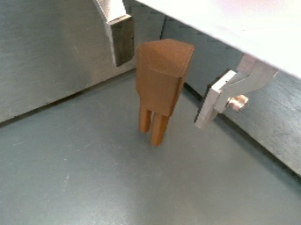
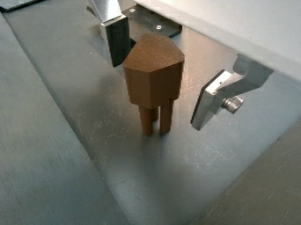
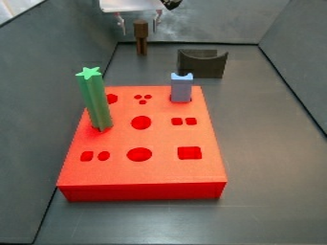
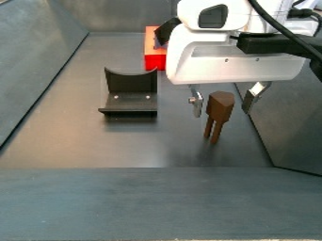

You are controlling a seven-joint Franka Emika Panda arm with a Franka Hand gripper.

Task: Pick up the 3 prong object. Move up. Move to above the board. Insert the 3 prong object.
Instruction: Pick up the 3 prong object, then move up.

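Standing upright on the grey floor, the 3 prong object (image 1: 161, 88) with long axis vertical, darker blocky head up and slim prongs down, touching the floor in both wrist views (image 2: 153, 83). Around it the pincer (image 1: 168, 77), spread wide, with one silver finger (image 1: 119, 39) on one flank and its mate (image 1: 220, 95) on the opposite flank, a clear gap showing between each plate and the brown peg, so nothing gripped. Seen in a side view, the same peg (image 4: 217, 115) below the white pincer body (image 4: 227, 99), fingers hanging down past its head on either side. In a side view from the far end, the peg (image 3: 140, 38) small and dark near the back wall, under the pincer (image 3: 138, 24), well apart from the board (image 3: 141, 144). Lying flat on the floor, that red board with round, square and star cut-outs and three small dots in its top face. Rising from the middle hole of one edge, a tall green star-topped post (image 3: 94, 98); sitting upright in another hole, a short light-blue block (image 3: 182, 87). Beyond the board, a dark L-shaped fixture (image 3: 202, 63) (image 4: 130, 91), also in view beside the pincer.
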